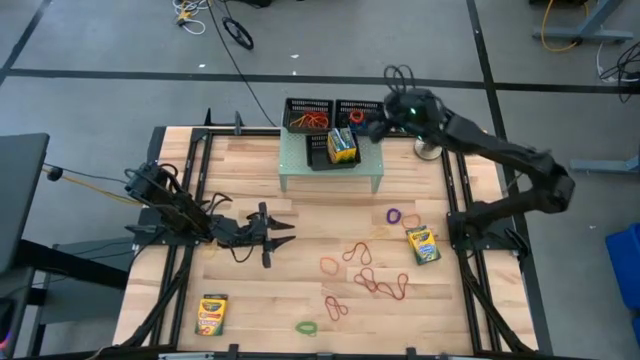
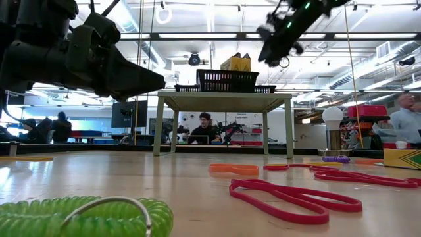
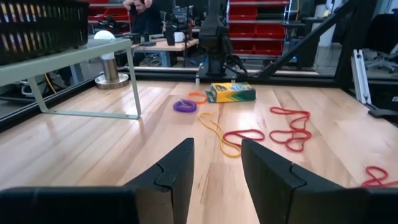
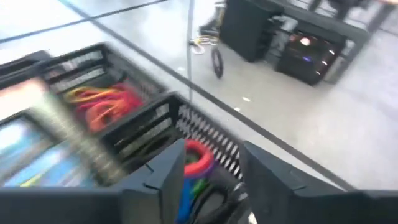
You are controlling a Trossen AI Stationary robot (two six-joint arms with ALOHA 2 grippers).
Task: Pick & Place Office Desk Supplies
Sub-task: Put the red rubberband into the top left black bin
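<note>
Crayon box (image 4: 25, 155) blurred beside right tool (image 4: 211, 171)

Wooden table (image 1: 250, 290) carries riser (image 1: 300, 170), 2 crayon boxes (image 1: 212, 314), scattered rubber bands (image 1: 378, 285).

Even overhead strip lighting, soft shadows on table (image 1: 300, 215). Right wrist view motion-blurred. Low view: nearest green coil (image 2: 79, 217) unfocused.

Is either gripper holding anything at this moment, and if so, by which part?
Nothing is held. The left gripper hangs open and empty above the table. The right gripper is open above the trays, nothing between its fingers.
</note>
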